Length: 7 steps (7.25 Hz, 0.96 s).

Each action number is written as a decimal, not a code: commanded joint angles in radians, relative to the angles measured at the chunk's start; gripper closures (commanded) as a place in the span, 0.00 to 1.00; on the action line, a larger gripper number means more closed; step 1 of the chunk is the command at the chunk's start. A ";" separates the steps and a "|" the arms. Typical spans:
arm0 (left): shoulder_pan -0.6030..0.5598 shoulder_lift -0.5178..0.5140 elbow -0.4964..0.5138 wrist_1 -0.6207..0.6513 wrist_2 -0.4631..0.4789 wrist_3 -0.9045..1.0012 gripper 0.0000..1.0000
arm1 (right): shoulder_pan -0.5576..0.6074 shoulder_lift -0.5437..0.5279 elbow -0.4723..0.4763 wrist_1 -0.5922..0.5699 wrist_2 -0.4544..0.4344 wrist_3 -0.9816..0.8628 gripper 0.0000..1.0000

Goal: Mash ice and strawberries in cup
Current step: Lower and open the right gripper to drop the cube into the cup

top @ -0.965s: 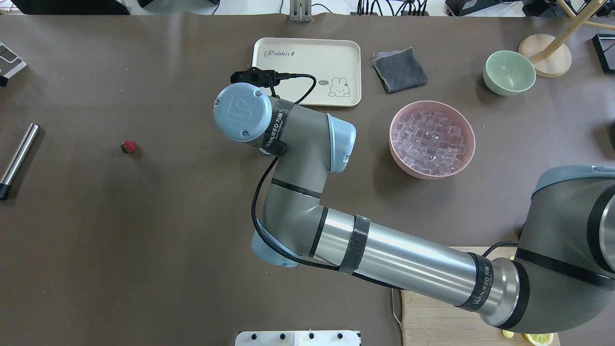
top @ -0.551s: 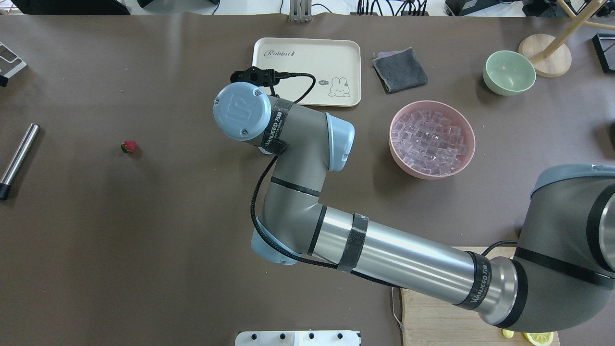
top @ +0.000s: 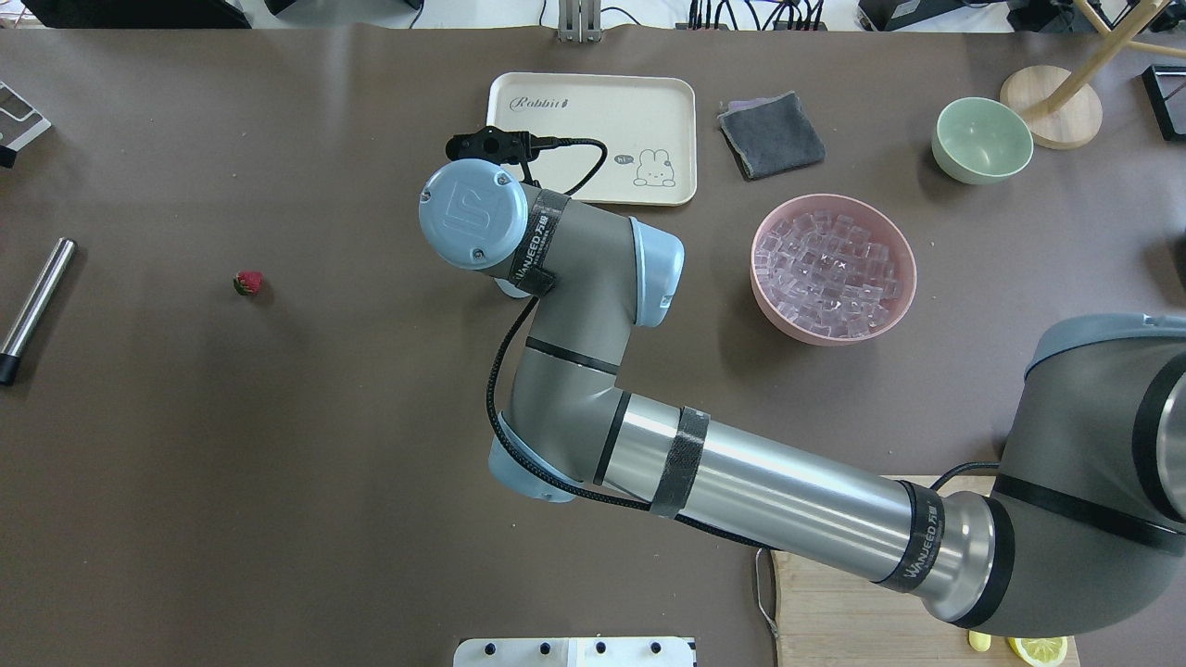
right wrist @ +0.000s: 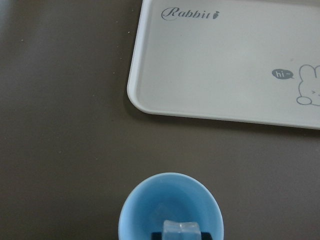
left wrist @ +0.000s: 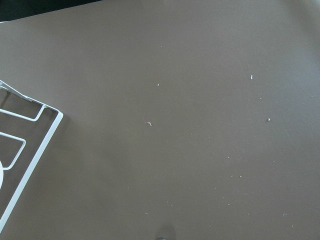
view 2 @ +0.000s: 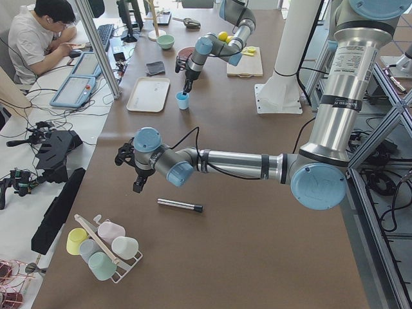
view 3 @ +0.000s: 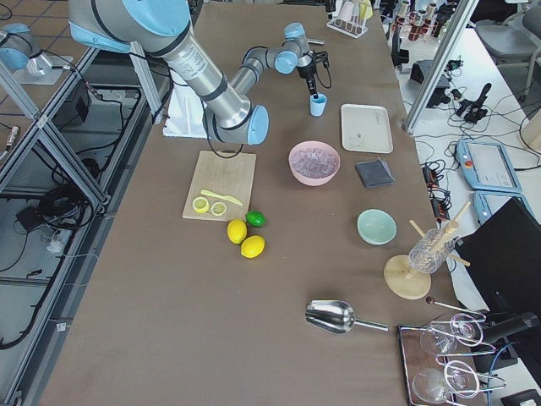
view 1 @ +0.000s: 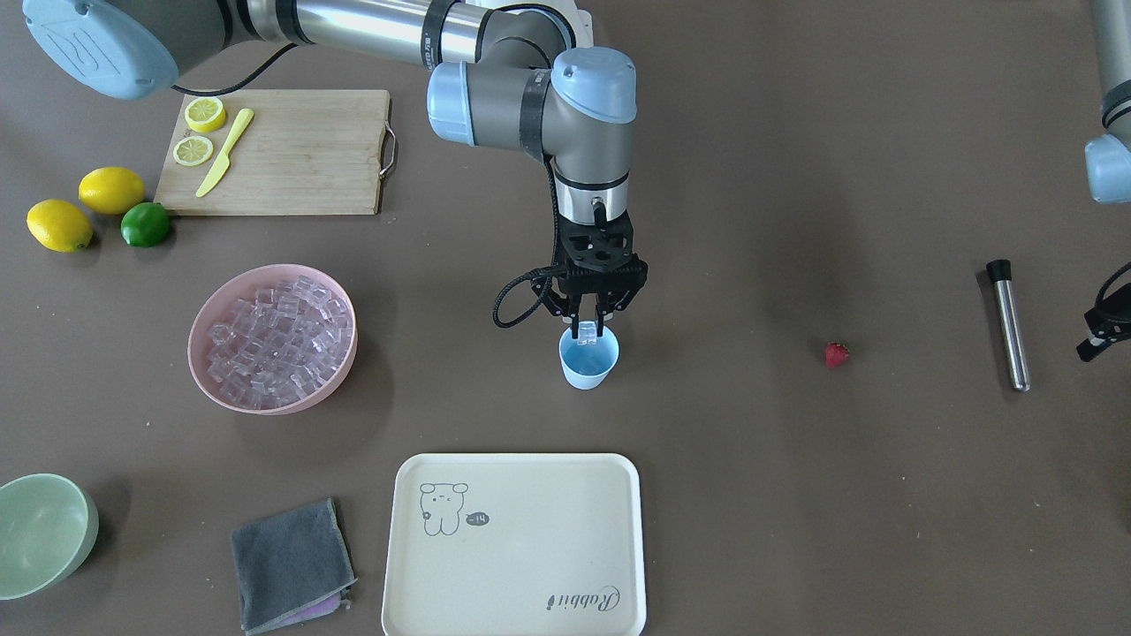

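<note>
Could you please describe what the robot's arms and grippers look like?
The right arm and left arm have silver tubes, grey joints, light-blue caps. The right carries black lettered straps and a black braided cable. The right gripper is black, two-fingered.

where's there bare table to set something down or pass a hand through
Widest bare patch: between the blue cup and the strawberry, continuing beside the rabbit tray. A narrower gap lies between strawberry and metal muddler. Crowded on the robot's right: pink ice bowl, cutting board, grey cloth.
</note>
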State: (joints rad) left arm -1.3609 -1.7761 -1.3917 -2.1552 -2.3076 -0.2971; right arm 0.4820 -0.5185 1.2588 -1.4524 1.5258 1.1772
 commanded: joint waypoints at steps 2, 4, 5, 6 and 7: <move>0.000 0.000 0.000 0.000 0.001 -0.001 0.03 | 0.003 0.002 -0.009 0.003 -0.009 0.007 0.55; 0.000 0.000 -0.004 0.000 -0.001 -0.001 0.03 | 0.004 0.008 -0.009 0.003 -0.010 0.010 0.40; 0.000 0.001 -0.006 0.000 -0.001 -0.001 0.03 | 0.004 0.009 -0.009 0.003 -0.012 0.012 0.24; 0.000 0.000 -0.003 0.000 -0.001 -0.001 0.03 | 0.019 0.011 -0.006 0.001 -0.006 0.001 0.13; 0.000 0.000 -0.003 0.000 -0.001 -0.001 0.03 | 0.042 0.015 0.005 0.000 0.028 -0.026 0.12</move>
State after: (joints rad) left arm -1.3607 -1.7760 -1.3951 -2.1552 -2.3086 -0.2976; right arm 0.5017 -0.5076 1.2545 -1.4509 1.5261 1.1751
